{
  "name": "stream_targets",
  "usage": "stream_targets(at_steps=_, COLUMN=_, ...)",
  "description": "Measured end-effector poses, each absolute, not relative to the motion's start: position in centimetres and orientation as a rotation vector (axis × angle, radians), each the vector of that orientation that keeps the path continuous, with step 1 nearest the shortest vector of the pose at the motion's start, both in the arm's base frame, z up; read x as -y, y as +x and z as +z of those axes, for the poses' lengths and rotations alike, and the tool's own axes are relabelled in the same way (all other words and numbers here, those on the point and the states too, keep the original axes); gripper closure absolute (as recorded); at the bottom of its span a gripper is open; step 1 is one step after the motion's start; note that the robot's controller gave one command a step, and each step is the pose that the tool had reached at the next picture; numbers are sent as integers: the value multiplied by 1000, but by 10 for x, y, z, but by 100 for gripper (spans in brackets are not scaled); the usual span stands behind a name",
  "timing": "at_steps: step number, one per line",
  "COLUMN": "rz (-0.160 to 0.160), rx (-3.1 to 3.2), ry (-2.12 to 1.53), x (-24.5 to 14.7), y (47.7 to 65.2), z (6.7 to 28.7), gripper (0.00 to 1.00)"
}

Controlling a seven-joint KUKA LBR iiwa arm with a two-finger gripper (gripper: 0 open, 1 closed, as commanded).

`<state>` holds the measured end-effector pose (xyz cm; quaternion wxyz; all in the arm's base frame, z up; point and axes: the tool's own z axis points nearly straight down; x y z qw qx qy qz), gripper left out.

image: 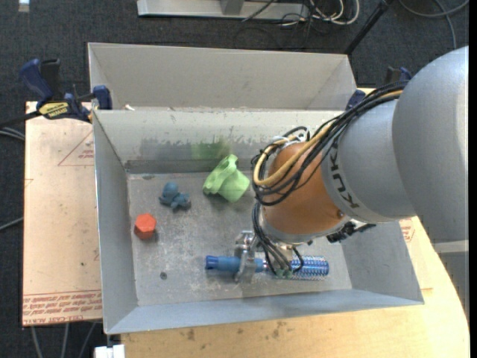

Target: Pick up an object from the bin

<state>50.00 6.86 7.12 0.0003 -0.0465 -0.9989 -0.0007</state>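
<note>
Blue plastic brush-shaped tool (216, 262), flat near front wall of grey metal bin (112, 222), mid-length directly beneath gripper (244, 259), clamping state cannot be told.

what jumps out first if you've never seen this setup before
The big grey arm with its orange cover looms over the right side of the bin, its gripper down at a long blue brush-like tool by the near wall. Next, the bright green crumpled thing at the back middle and the small red block on the left stand out against the grey floor.
</note>
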Motion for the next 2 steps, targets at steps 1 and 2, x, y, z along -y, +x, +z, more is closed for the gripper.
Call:
stream_targets(at_steps=1, rz=-4, rx=3148, ry=-147, x=-74, y=520, z=191, gripper=100)
stream_targets(at_steps=2, rz=-5, rx=3151, ry=-102, x=-95, y=529, z=326, gripper=100)
